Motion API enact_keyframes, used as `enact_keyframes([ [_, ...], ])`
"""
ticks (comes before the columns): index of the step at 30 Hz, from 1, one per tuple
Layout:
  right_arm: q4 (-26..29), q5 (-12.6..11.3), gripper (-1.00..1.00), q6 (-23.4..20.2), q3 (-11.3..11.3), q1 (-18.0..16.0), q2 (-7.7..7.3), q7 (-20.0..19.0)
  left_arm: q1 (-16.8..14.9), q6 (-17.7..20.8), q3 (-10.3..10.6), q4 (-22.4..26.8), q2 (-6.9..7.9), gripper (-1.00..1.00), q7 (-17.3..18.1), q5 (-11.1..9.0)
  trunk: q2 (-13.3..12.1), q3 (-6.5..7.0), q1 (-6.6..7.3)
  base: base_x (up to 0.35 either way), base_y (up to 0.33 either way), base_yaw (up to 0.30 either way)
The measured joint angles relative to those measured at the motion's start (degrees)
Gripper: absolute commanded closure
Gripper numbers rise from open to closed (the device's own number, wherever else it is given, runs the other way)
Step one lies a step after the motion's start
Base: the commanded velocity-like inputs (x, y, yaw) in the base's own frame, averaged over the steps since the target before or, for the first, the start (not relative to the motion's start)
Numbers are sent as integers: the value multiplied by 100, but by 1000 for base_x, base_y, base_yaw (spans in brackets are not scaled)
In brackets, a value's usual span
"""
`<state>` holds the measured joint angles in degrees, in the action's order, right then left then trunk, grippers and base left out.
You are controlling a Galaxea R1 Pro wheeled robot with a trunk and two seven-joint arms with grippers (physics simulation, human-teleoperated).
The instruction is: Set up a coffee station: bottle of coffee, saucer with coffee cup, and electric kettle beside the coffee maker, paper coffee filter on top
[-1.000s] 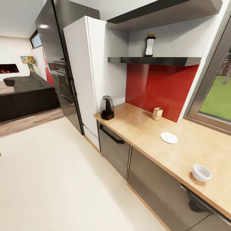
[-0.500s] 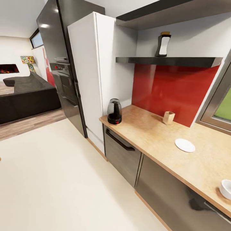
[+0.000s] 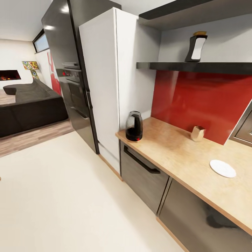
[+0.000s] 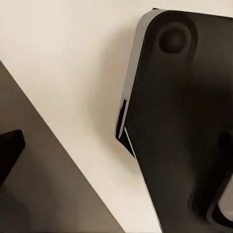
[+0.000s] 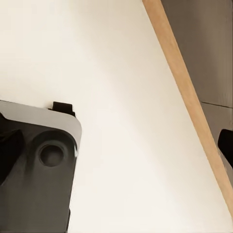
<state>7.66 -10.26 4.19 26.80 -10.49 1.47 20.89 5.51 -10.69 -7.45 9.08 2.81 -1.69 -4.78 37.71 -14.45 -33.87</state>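
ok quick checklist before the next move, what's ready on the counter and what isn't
1. electric kettle upright at the kitchen countertop end: ok
2. saucer flat on the countertop: ok
3. bottle of coffee off the shelf: not ok
4. coffee cup on saucer: not ok, saucer bare
5. small tan object by the red backsplash, identity: cannot tell
6. claws open and free: ok

A dark robot base plate hangs over pale floor beside a grey surface.
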Motion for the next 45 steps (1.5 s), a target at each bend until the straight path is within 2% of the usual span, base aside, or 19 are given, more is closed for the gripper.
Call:
enact_keyframes([
  [7,6,-3,-100,15,0,0,94,-4,-3,-1,0,-3,1,-100,0,2,0,0,0,257,239,-128],
  [9,-11,-14,-100,3,-15,0,168,-7,-4,1,0,1,1,-100,0,-1,0,0,0,283,216,-293],
  [12,-15,-157,-100,6,-24,0,183,-19,-3,2,0,7,-2,-100,0,-6,0,0,0,280,215,-298],
  [13,-15,-286,-100,7,-25,0,187,-49,-4,-1,0,10,-4,-100,0,-7,0,0,0,195,156,-299],
  [15,-24,-937,-100,11,-29,0,184,-398,-6,-5,5,12,5,-100,2,-7,0,0,-1,82,65,-300],
  [17,-34,-1396,-100,14,-31,0,169,-823,-3,-5,8,12,11,-100,7,-3,-1,0,-2,37,29,-300],
  [21,-91,-1761,-100,18,-27,0,147,-1292,-5,1,15,13,14,-100,16,5,-1,0,-2,12,10,-300],
  [26,-308,-1855,-100,19,-23,-1,170,-1411,-9,3,18,20,11,-100,22,20,-1,0,-2,2,2,-300],
  [38,-479,-1874,-100,29,-22,-1,177,-1438,41,20,14,-80,89,-100,-21,10,-1,0,-2,0,0,-300],
  [45,-481,-1863,-100,29,-16,-1,180,-1438,47,13,-15,-62,-84,-100,-17,-22,-1,0,-2,0,0,-300],
])
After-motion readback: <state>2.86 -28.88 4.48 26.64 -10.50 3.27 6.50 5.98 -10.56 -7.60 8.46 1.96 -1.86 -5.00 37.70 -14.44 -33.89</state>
